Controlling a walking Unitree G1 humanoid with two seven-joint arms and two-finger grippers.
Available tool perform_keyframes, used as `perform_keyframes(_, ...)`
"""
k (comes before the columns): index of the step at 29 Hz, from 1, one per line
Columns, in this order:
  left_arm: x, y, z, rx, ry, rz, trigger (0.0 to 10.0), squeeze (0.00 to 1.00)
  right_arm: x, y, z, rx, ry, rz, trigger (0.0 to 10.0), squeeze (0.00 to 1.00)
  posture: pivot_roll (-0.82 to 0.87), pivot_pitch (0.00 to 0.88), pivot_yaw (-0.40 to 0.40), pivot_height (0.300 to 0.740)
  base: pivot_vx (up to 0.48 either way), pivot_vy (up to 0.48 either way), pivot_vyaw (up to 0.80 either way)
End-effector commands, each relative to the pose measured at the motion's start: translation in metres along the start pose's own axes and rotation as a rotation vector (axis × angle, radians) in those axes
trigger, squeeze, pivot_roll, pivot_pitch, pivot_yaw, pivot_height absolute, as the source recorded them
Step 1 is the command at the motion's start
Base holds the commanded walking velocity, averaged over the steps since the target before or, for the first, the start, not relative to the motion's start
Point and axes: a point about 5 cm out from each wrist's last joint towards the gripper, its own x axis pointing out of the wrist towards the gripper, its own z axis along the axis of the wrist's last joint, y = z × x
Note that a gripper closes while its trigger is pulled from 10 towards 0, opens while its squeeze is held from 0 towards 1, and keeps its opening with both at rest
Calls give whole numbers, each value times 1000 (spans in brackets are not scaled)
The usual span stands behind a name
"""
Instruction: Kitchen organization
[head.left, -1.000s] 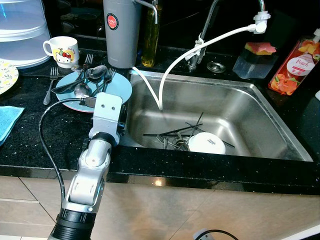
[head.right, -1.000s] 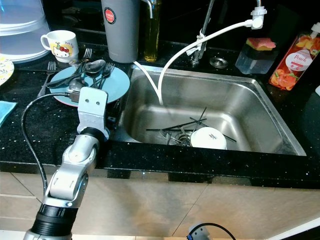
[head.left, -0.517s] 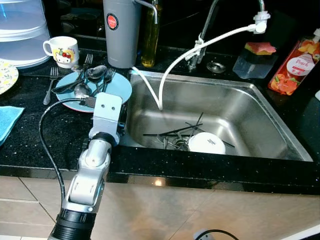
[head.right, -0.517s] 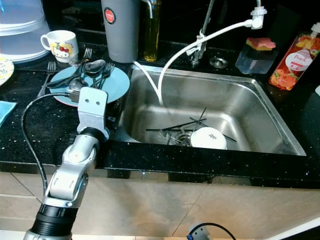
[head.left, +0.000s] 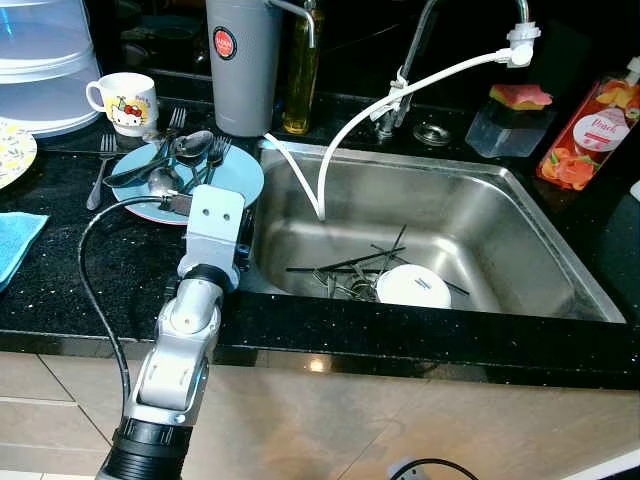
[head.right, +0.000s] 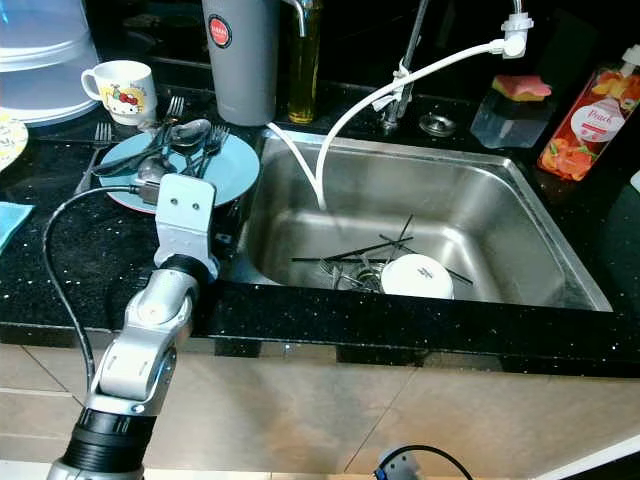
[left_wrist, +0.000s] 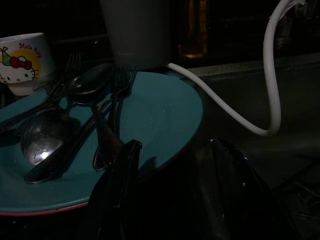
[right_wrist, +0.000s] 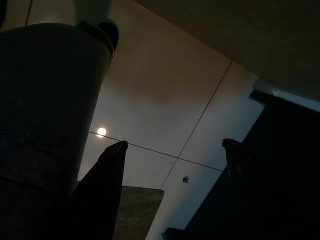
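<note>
A blue plate (head.left: 240, 178) lies on the black counter left of the sink, with spoons and forks (head.left: 190, 152) piled on it. My left arm (head.left: 214, 228) reaches over the counter just in front of that plate. In the left wrist view my left gripper (left_wrist: 175, 155) is open, its fingers (left_wrist: 125, 165) at the plate's near rim (left_wrist: 165, 110) with nothing between them. In the steel sink (head.left: 480, 215) lie an upturned white bowl (head.left: 413, 286) and black chopsticks with forks (head.left: 345, 268). My right gripper (right_wrist: 175, 145) hangs open above floor tiles.
A cartoon mug (head.left: 125, 101), grey flask (head.left: 243, 65) and oil bottle (head.left: 300, 75) stand behind the plate. A loose fork (head.left: 100, 172) and a blue cloth (head.left: 14, 242) lie at the left. A white hose (head.left: 350, 130) droops into the sink. A sponge box (head.left: 512, 118) and soap bottle (head.left: 590, 135) stand at the right.
</note>
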Motion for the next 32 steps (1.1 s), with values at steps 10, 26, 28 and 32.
perform_keyframes(10, 0, -8, -2, -9, 10, -22, 10000, 0, 0, -2, -5, 7, 19, -4, 10000, 0, 244, 38, -102, 740, 0, 0, 0)
perform_keyframes(26, 0, -9, -3, -5, 13, -28, 10000, 0, 0, -2, -5, 3, 19, -3, 10000, 0, 242, 33, -103, 740, 0, 0, 0)
perform_keyframes(28, 0, -9, -3, -6, 14, -28, 10000, 0, 0, -2, -5, 3, 19, -3, 10000, 0, 242, 33, -103, 740, 0, 0, 0)
perform_keyframes(32, 0, -8, -3, -3, 11, -30, 10000, 0, 0, -1, -5, 1, 19, -2, 10000, 0, 244, 27, -102, 740, 0, 0, 0)
